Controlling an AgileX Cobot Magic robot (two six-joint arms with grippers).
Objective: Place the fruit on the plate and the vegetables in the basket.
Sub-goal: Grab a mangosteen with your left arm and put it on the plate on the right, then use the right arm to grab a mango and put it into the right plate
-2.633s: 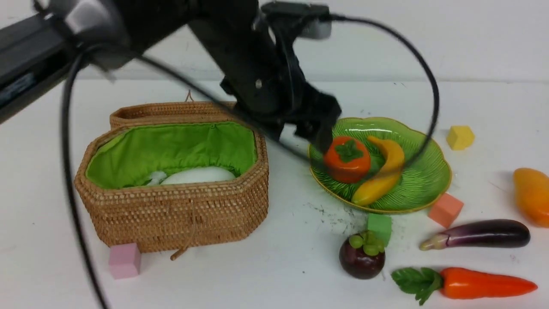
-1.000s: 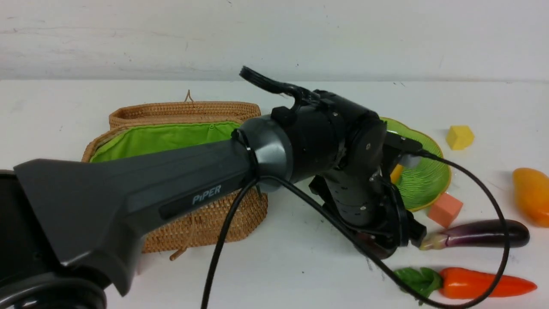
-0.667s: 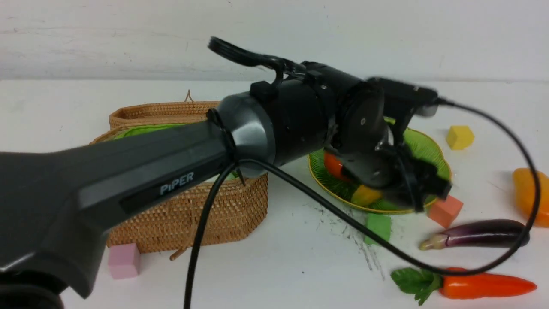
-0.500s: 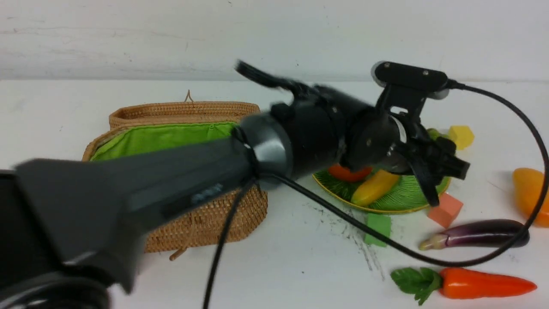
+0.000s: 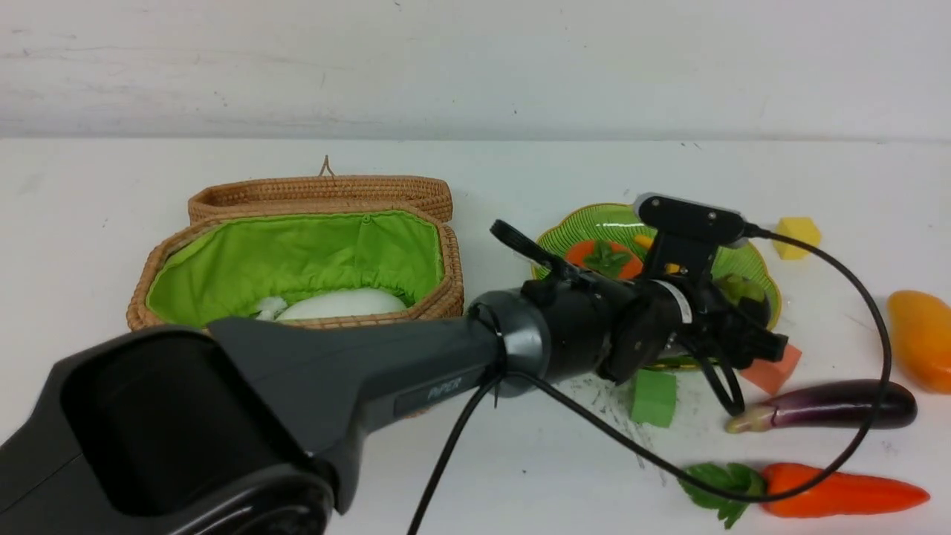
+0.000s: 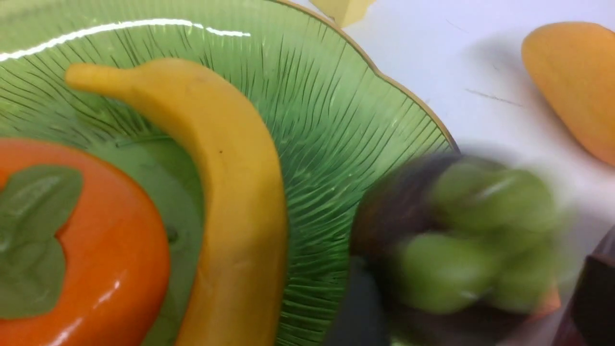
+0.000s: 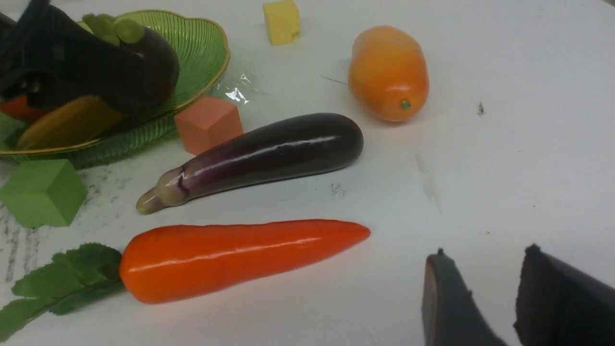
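While over plate (image 7: 202,43), mangosteen (image 7: 161,67) between jaws.

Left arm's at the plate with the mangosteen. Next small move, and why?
Probably open the left gripper wide and lift straight up: the mangosteen is over the plate, just inside its rim, beside the banana.
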